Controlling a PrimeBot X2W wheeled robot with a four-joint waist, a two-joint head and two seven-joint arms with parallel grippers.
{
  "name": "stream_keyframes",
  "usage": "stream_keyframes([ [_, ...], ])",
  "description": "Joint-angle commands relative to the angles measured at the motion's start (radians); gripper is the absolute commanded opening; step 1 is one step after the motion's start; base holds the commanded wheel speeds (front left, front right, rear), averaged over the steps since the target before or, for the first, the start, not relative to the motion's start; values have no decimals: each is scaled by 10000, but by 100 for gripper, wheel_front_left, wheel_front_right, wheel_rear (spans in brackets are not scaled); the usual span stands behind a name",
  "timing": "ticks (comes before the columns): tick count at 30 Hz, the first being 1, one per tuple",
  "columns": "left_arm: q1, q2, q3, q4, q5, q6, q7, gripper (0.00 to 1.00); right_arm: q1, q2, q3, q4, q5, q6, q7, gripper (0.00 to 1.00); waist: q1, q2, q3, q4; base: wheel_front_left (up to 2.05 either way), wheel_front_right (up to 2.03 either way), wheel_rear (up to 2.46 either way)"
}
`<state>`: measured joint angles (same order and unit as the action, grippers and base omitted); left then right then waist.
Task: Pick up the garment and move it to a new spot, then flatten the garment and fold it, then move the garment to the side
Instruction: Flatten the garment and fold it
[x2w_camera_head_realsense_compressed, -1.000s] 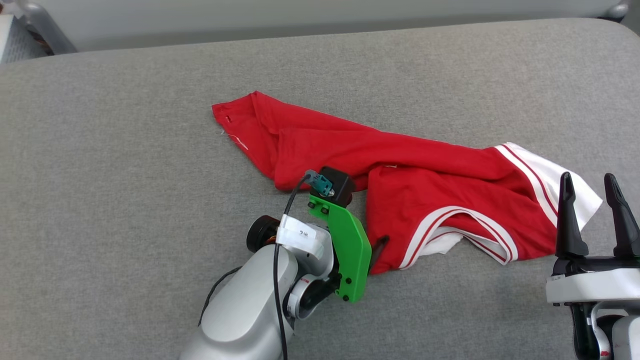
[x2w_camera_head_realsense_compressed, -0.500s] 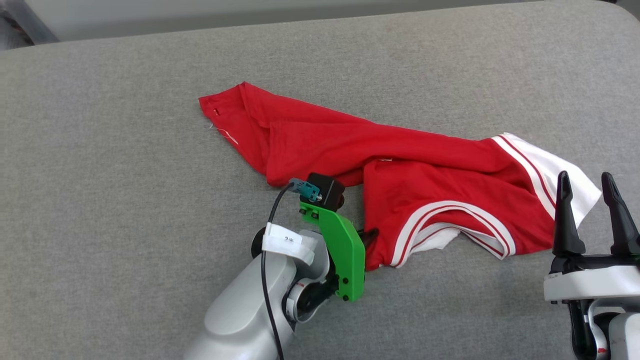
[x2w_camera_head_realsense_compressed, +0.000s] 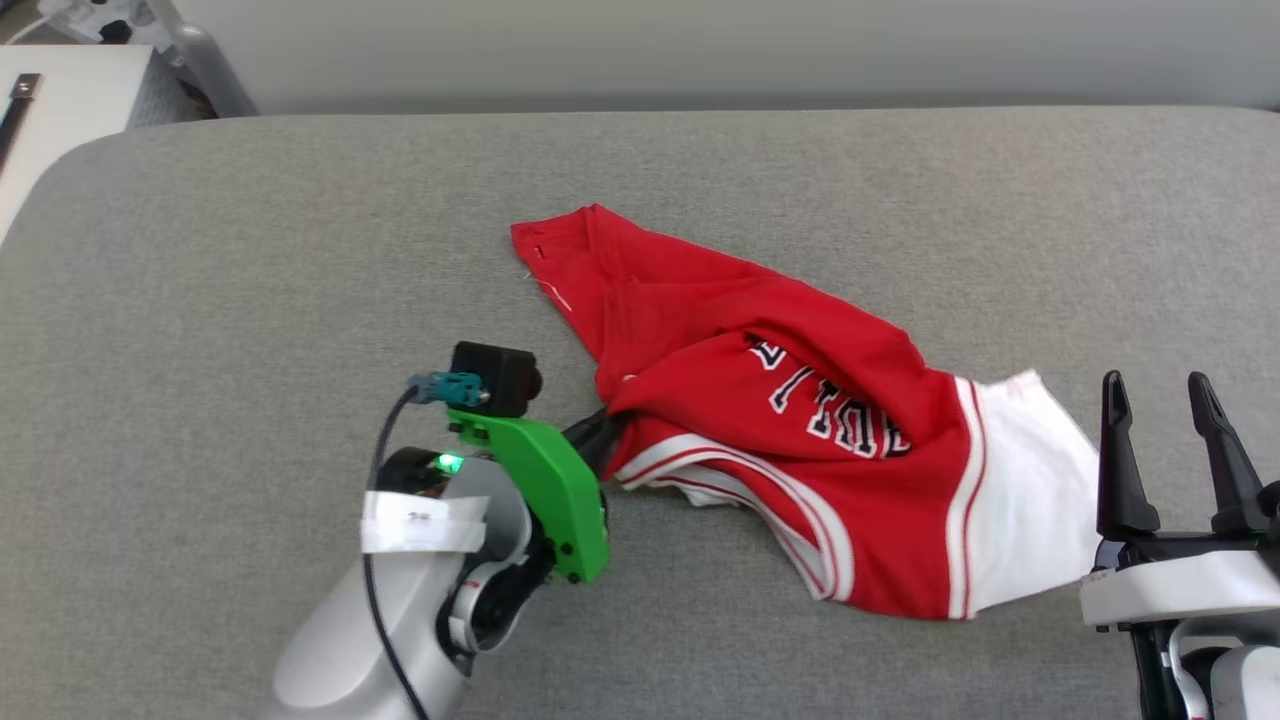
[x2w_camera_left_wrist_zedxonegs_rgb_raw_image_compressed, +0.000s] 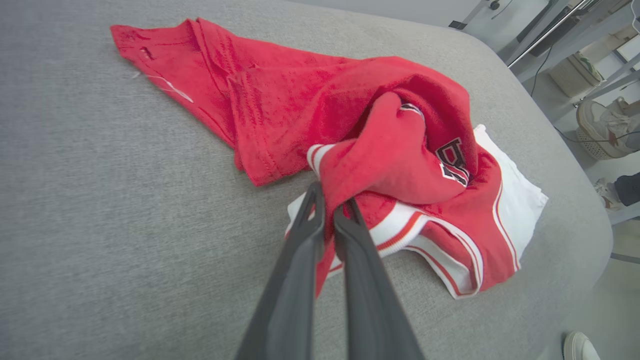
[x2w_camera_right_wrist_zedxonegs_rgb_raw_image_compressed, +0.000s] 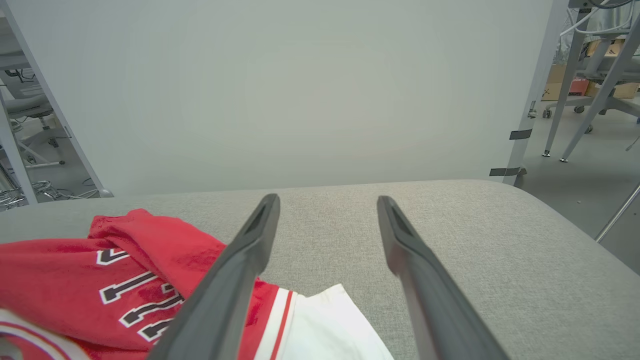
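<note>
**Left arm.** In the head view the left forearm rises from the lower left. It carries a green bracket (x2w_camera_head_realsense_compressed: 545, 480) and a black camera module (x2w_camera_head_realsense_compressed: 495, 375) at the wrist. The left claw (x2w_camera_head_realsense_compressed: 600, 435) points right, with its fingertips buried in the near-left edge of the garment (x2w_camera_head_realsense_compressed: 720, 300). The left wrist view shows this claw (x2w_camera_left_wrist_zedxonegs_rgb_raw_image_compressed: 331, 197) clenched on a fold of red fabric. The two dark fingers (x2w_camera_left_wrist_zedxonegs_rgb_raw_image_compressed: 295, 260) lie almost parallel with cloth pinched between them, just above a band of red-and-white striped trim (x2w_camera_left_wrist_zedxonegs_rgb_raw_image_compressed: 400, 227).

**Garment.** The red jersey T-shirt (x2w_camera_left_wrist_zedxonegs_rgb_raw_image_compressed: 300, 100) lies crumpled on the grey padded bench (x2w_camera_head_realsense_compressed: 250, 250), right of centre.
- One red corner points toward the far left.
- The body is bunched in the middle, and the gripped fold humps up over the fingertips.
- Black lettering with a white outline (x2w_camera_head_realsense_compressed: 830, 410) is partly exposed and runs diagonally. It cannot be read in full.
- A white sleeve (x2w_camera_head_realsense_compressed: 1020, 480) with red stripe trim spreads flat at the right end.

**Right arm.** The right claw (x2w_camera_head_realsense_compressed: 1153, 385) stands at the lower right with its fingers upright, just beside the white sleeve. It does not touch the sleeve. In the right wrist view this claw (x2w_camera_right_wrist_zedxonegs_rgb_raw_image_compressed: 327, 200) is released: its fingers are spread wide with bare bench (x2w_camera_right_wrist_zedxonegs_rgb_raw_image_compressed: 450, 225) between them. The garment (x2w_camera_right_wrist_zedxonegs_rgb_raw_image_compressed: 50, 285) lies to the left of that view.
</note>
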<state>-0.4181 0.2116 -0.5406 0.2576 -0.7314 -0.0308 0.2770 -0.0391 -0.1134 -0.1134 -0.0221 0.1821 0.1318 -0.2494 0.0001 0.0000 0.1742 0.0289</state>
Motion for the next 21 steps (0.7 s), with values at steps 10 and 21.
stream_keyframes([
  [10,649,2136,465,-2893,1493,1571,534,0,276,62,263,238,135,-11,39,100,-1,0,-665,923,0,0,0],
  [21,1284,1463,-1561,-1707,1808,1107,1787,0,159,42,430,463,208,-11,78,100,-1,0,-380,269,0,0,0],
])
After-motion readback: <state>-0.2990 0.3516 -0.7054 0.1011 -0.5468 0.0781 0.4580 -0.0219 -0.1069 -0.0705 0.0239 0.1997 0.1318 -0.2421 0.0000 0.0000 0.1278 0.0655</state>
